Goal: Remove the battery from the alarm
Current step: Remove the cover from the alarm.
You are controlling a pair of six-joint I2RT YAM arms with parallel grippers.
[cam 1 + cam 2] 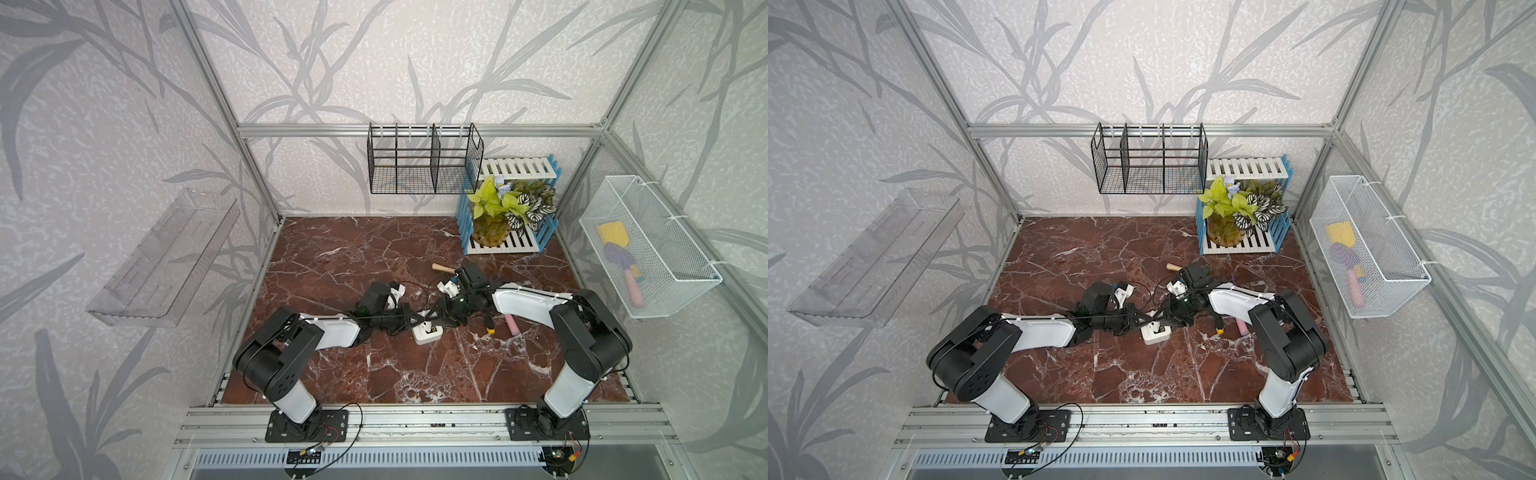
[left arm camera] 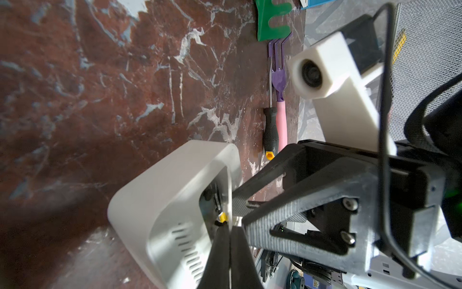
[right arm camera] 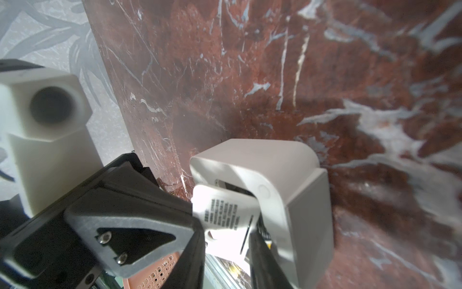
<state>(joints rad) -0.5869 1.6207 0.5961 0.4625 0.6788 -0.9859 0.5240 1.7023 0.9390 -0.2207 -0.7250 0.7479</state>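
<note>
The alarm lies back-up on the counter, about midway between its left and right edges and nearer the front edge than the back one. In both top views the two arms meet over it, and their black frames and cables hide the fingertips

The left wrist view shows what those views cannot. The left gripper has its fingers closed on a thin white plate, seen edge-on, with the tips at the rim of the dark recess in the alarm's back. Just beside the tips, inside the recess, a small black-and-yellow bit of the battery shows. Whether the tips touch it I cannot tell. The right gripper comes in from the other side with its fingers a little apart, and here only a white sliver shows between them

The right wrist view makes that sliver plain: it is a flat white cover plate with black print, tilted up off the recess and held between the left fingers. Here the battery is almost wholly hidden

Only the left wrist view shows clearly a screwdriver just beside a pink-handled purple fork, with a green rake beyond them, toward the counter's right edge
</note>
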